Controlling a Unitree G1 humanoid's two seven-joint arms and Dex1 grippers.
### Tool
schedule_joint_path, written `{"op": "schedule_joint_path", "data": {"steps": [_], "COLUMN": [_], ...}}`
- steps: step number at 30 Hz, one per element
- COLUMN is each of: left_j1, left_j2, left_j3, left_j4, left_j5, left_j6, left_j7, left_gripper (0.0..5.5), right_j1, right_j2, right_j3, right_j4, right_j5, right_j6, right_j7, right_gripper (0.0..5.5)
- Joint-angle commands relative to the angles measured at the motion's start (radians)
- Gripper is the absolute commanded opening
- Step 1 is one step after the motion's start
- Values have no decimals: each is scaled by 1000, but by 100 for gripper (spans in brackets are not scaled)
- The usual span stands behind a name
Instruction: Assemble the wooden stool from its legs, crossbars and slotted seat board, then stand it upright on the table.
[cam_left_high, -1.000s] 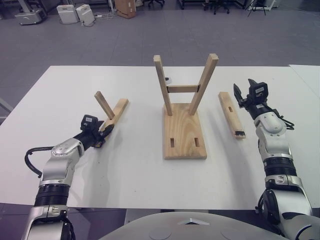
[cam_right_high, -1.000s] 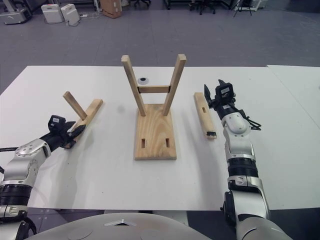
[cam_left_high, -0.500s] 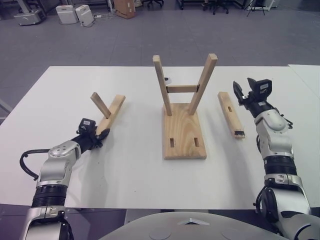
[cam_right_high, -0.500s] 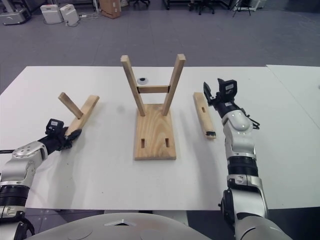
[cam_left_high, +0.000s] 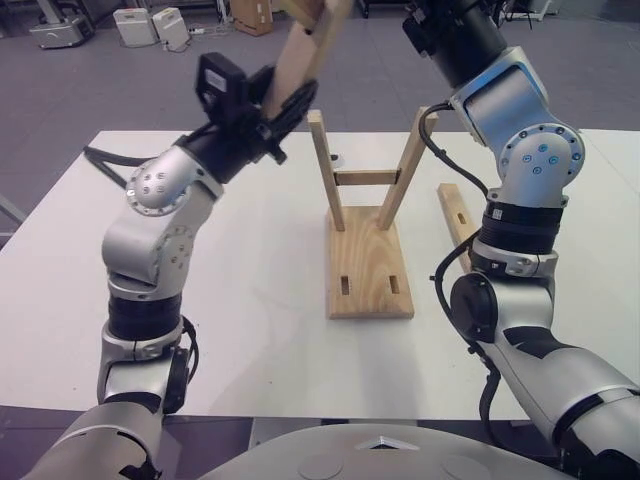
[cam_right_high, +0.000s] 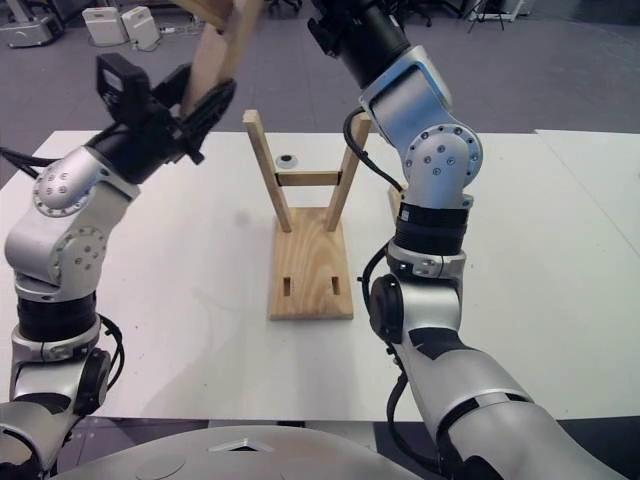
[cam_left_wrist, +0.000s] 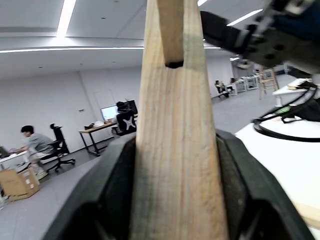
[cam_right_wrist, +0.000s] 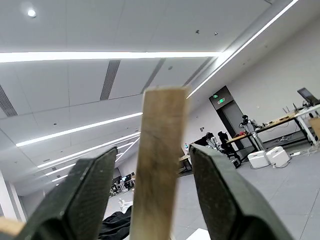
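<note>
Nearest me on the white counter (cam_left_high: 200, 300) lies the slotted seat board (cam_left_high: 367, 262). The two slots at its 6 o'clock end (cam_left_high: 345, 285) are empty. At its 12 o'clock end two legs (cam_left_high: 326, 170) stand in their slots, joined by a crossbar (cam_left_high: 366, 178). A loose leg (cam_left_high: 456, 215) lies flat at the board's 3 o'clock, partly hidden behind my right arm.

Both arms are raised above the counter. The left hand (cam_left_high: 282, 108), up at the board's 10 o'clock, is closed firmly on a second leg (cam_left_high: 310, 40). The left wrist view shows the wood filling the gap between the pads and a crosspiece (cam_left_wrist: 170, 25) seated in its mortise. The right hand (cam_right_wrist: 155, 152) is about half open and closing. A bar end (cam_right_wrist: 159, 125) stands between its fingers with a gap on each side, so it holds nothing. I cannot tell whether that end is the crosspiece or the leg's tip.

My worries are these:
- If the right hand closes off-centre, I expect it to lever the piece in the left hand's grip or work the crosspiece loose in its mortise.
- The piece is high up, so a slip would drop it onto the standing legs and could tip them out of their slots.
- My right arm passes close to the standing leg at 1 o'clock, so a careless swing could knock it.
</note>
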Motion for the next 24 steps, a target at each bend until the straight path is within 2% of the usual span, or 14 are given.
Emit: {"op": "schedule_joint_path", "data": {"steps": [1, 5, 8, 11, 12, 13, 16, 20, 24], "left_j1": [-14, -2, 37, 93, 109, 130, 245, 405, 467], "left_j2": [19, 24, 17, 10, 10, 11, 32, 10, -1], "left_j3": [-33, -42, -71, -101, -109, -120, -167, -196, -180], "left_j4": [-17, -35, -55, -80, -86, -98, -128, -168, -150], "left_j5": [48, 48, 37, 25, 25, 22, 44, 128, 204], "left_j6": [12, 3, -13, -13, -11, -5, 0, 16, 29], "left_j7": [-15, -49, -93, -126, -134, -143, -163, -53, 36], "left_gripper": [202, 202, 202, 202, 242, 252, 316, 392, 401], "right_j1": [-34, -3, 95, 248, 297, 346, 572, 906, 1104], "right_j2": [2, -21, -48, -67, -79, -90, -124, -125, -147], "right_j3": [-29, -67, -98, -124, -125, -129, -149, -182, -168], "right_j4": [6, -25, -88, -186, -223, -257, -422, -600, -590], "right_j5": [49, 137, 277, 476, 498, 509, 444, 303, 141], "right_j6": [42, 102, 198, 259, 257, 248, 202, 108, 41], "right_j7": [-70, -144, -221, -308, -343, -379, -423, -413, -316], "right_gripper": [246, 164, 106, 104, 104, 104, 102, 102, 102]}}
